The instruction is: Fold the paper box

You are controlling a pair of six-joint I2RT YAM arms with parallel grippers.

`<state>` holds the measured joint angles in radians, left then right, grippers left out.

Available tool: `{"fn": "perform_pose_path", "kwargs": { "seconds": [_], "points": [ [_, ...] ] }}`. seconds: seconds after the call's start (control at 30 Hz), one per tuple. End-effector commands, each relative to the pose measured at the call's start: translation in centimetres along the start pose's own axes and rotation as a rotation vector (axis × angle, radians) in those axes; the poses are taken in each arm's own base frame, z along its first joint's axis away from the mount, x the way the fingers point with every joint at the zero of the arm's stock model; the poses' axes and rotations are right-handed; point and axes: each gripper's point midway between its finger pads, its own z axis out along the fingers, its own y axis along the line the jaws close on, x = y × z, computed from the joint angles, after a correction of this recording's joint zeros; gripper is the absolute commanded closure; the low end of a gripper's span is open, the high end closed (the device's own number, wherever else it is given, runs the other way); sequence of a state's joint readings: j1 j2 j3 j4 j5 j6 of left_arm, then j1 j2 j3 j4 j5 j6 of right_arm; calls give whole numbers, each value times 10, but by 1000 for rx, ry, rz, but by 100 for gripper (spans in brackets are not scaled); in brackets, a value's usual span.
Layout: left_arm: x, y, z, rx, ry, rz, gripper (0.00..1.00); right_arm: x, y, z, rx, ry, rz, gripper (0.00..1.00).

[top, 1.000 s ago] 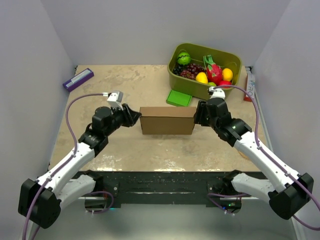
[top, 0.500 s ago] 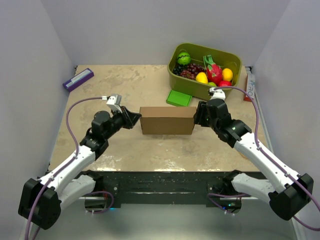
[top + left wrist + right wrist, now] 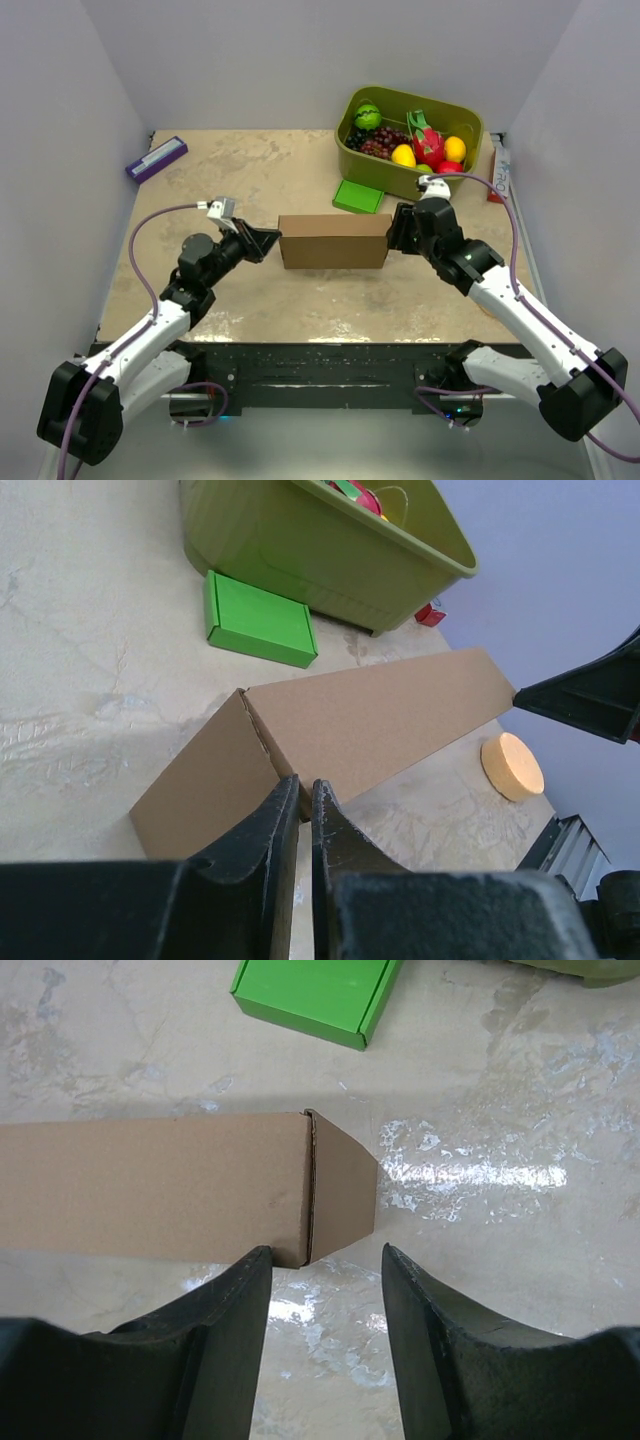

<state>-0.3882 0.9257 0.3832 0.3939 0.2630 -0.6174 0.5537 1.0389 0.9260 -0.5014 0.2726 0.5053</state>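
paper box (image 3: 334, 240): closed, on bench (image 3: 250, 180) | left end effector (image 3: 304, 798): narrow, empty, tips at box's left end | right end effector (image 3: 325, 1260): wide, empty, at box's right end

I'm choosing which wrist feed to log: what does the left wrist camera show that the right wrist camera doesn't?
Only left wrist: the left fingers, nearly together, near the paper box's left end, and a round orange disc. Only right wrist: both right fingers, apart, at the box's right end. Both: the paper box and the flat green box.
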Motion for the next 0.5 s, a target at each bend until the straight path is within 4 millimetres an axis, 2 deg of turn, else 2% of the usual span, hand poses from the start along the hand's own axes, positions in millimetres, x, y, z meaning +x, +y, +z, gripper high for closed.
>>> {"fn": "perform_pose_path", "kwargs": {
  "seconds": [0.0, 0.17, 0.27, 0.3, 0.37, 0.43, 0.47],
  "points": [
    [135, 85, -56, -341, 460, -99, 97, 24, -9, -6, 19, 109, -44, 47],
    [119, 79, -49, -314, 419, -65, 97, 14, -1, -5, -10, 83, -35, 46],
    [105, 71, -40, -287, 397, -44, 96, 2, 8, -5, -39, 57, -29, 44],
    [100, 69, -37, -281, 390, -40, 95, -8, 13, -7, -50, 37, -25, 43],
    [81, 61, -27, -258, 359, -17, 89, -16, 18, -6, -55, 32, -29, 42],
    [59, 52, -16, -239, 326, 8, 86, -34, 27, -13, -78, 1, -28, 40],
    [52, 49, -13, -234, 317, 17, 80, -38, 29, -13, -84, -3, -31, 39]
  ]
}}
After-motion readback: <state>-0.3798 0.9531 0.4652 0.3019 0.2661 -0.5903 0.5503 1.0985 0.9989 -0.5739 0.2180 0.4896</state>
